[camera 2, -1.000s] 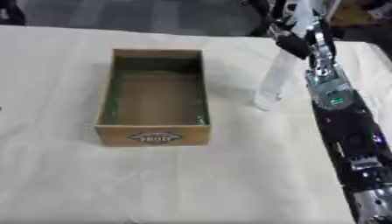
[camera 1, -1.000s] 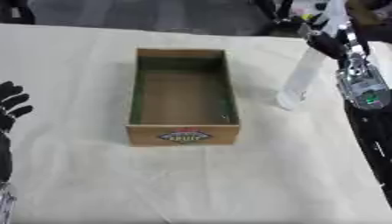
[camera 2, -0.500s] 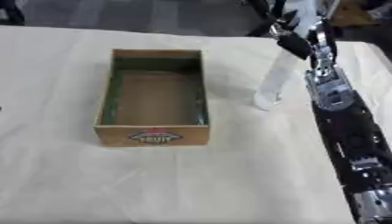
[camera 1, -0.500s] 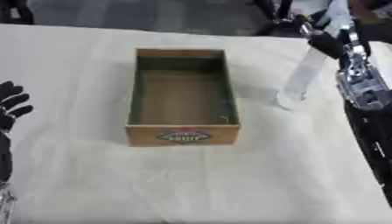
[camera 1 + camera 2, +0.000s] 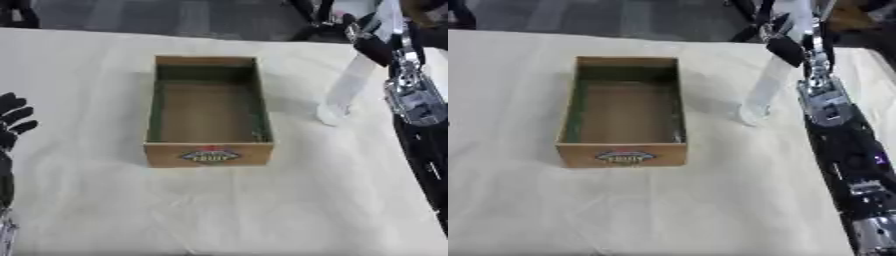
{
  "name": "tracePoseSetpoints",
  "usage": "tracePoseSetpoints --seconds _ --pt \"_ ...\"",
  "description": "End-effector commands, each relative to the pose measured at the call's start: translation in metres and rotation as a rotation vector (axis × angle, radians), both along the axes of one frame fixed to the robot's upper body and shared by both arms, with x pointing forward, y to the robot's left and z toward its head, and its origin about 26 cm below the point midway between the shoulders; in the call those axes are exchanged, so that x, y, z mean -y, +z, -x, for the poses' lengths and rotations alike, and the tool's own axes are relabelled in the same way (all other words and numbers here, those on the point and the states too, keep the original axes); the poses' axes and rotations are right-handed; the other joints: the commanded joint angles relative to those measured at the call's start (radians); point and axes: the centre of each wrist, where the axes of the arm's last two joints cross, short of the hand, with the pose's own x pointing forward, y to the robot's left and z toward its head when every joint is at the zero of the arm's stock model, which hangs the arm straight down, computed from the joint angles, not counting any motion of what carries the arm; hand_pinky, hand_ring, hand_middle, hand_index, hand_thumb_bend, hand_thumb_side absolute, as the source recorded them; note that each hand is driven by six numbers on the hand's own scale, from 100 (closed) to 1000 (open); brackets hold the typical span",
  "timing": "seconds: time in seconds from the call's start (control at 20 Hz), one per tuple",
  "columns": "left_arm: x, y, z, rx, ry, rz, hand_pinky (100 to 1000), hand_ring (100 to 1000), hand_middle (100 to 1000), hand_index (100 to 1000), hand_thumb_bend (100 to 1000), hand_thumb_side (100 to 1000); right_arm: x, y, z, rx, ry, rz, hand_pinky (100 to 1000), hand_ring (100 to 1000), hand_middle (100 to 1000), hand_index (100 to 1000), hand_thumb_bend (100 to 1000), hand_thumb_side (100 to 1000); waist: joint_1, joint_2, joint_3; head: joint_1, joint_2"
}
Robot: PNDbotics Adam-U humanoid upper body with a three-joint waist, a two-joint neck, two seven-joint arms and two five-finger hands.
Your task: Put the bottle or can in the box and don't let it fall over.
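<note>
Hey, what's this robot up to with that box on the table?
It is meant to stand a bottle in the wooden box without tipping it. Right now the clear bottle is outside the box, to its right, on the cloth-covered table, leaning a bit. The robot's right hand is at the bottle's top, with its fingers around it. The box holds nothing so far. The left hand rests idle and open at the left edge.
</note>
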Motion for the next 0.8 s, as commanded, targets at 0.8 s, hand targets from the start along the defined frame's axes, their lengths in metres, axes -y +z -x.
tracePoseSetpoints --seconds 0.8 --pt "0.000 0.006 0.001 0.021 -0.007 -0.001 754 769 718 815 327 834 -0.028 0.056 -0.003 0.126 0.145 0.091 596 571 364 404 346 406 0.005 -0.040 0.011 0.006 0.008"
